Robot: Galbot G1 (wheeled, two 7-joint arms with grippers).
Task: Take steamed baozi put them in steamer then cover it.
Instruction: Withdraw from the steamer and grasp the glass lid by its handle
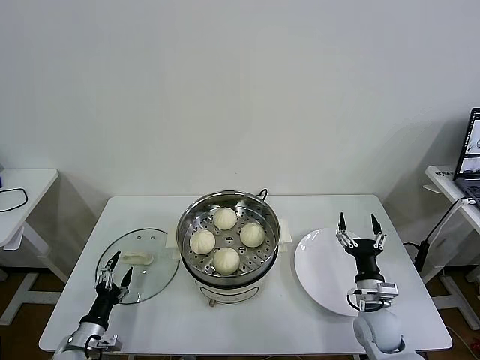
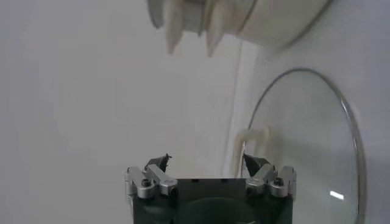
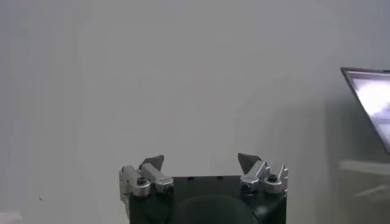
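Several cream-white baozi (image 1: 225, 218) sit on the perforated floor of the shiny steel steamer (image 1: 187, 231) at the table's middle. The clear glass cover (image 1: 154, 270) lies flat on the table left of the steamer, its cream handle (image 1: 138, 259) on top. In the left wrist view the cover (image 2: 304, 158) and its handle (image 2: 248, 139) show ahead. My left gripper (image 1: 116, 268) is open and empty, low over the cover's left part. My right gripper (image 1: 358, 223) is open and empty, raised above the white plate, pointing forward; it also shows in the right wrist view (image 3: 201, 159).
An empty white plate (image 1: 319, 262) lies right of the steamer. A side table (image 1: 22, 187) with a cable stands far left. Another table with a laptop (image 1: 469, 157) stands far right. The steamer's base (image 2: 244, 18) shows in the left wrist view.
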